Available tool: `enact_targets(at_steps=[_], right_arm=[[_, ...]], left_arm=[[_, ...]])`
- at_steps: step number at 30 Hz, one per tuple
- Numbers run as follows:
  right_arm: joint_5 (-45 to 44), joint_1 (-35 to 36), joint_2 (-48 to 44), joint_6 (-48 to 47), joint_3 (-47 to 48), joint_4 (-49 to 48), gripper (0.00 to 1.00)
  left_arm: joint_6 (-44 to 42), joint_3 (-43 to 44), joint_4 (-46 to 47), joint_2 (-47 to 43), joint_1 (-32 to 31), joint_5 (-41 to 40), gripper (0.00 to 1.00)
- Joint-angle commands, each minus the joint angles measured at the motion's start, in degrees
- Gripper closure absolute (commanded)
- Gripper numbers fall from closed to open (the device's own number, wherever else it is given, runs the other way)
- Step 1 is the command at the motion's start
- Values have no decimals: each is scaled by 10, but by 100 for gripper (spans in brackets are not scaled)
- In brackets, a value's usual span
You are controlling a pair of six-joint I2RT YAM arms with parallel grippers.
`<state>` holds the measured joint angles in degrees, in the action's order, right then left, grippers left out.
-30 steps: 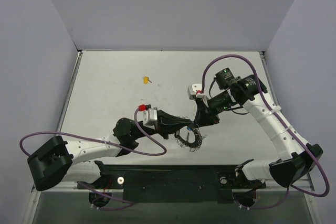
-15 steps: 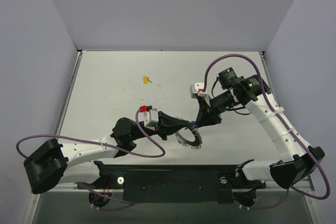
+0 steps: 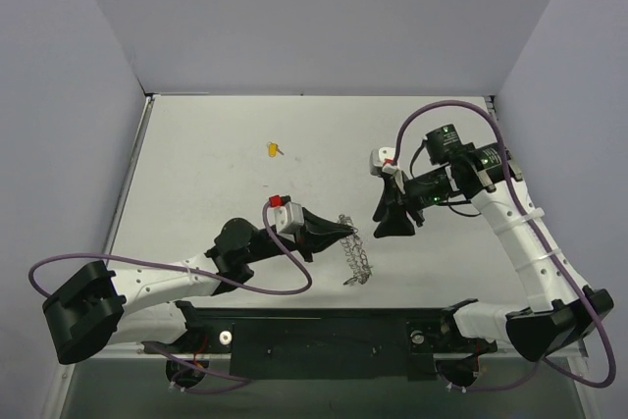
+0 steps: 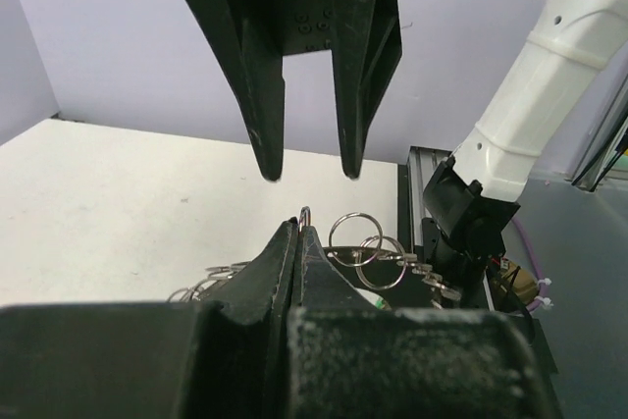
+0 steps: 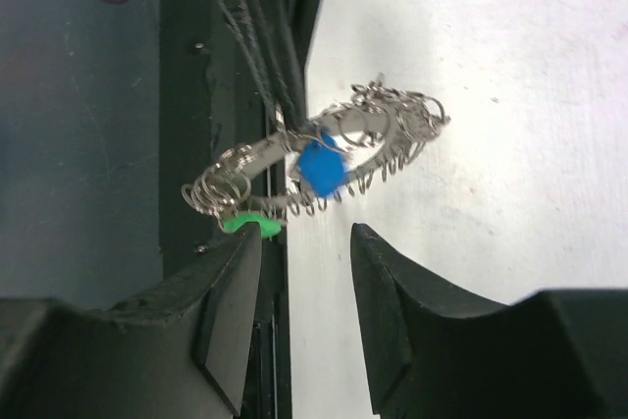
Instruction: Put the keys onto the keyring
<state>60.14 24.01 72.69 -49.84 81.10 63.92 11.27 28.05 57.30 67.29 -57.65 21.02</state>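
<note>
Nearest the arm bases, the left gripper (image 3: 340, 233) was closed tight on the keyring (image 3: 356, 252), its jaws pinching one small ring at the loop's left side. The left wrist view confirmed it: fingertips together, with silver rings (image 4: 358, 242) fanned out just beyond them. The keyring hung from that grip, tilted on edge over the table (image 3: 196, 174). Its lower end hung clear of the surface.

From the right wrist view, the blue key (image 5: 322, 166) sat within the loop of the keyring (image 5: 378, 125), slightly blurred. The green key (image 5: 247, 225) showed at the loop's end closest to that camera, just beside one finger.

Just right of the keyring, the right gripper (image 3: 391, 231) pointed toward it with its jaws apart and the gap bare, near the loop but not touching it.

Well beyond the keyring, up and to the left, the yellow key (image 3: 272, 150) lay alone on the table.
</note>
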Motion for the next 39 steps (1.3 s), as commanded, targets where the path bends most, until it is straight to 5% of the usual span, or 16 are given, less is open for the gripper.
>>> enact_targets(at_steps=[1, 10, 20, 35, 39], right_arm=[[-4, -40, -32, 33, -22, -14, 62], [-13, -98, -66, 61, -89, -62, 57], [40, -264, -129, 156, -240, -200, 53], [37, -346, -127, 158, -296, -248, 53], [28, -351, -120, 155, -296, -247, 53]], left_arm=[[2, 14, 17, -22, 4, -16, 100], [48, 52, -68, -23, 32, -5, 100], [170, 205, -359, 36, 47, -170, 100], [295, 480, -294, 363, 89, -31, 100], [335, 492, -242, 407, 102, -14, 100]])
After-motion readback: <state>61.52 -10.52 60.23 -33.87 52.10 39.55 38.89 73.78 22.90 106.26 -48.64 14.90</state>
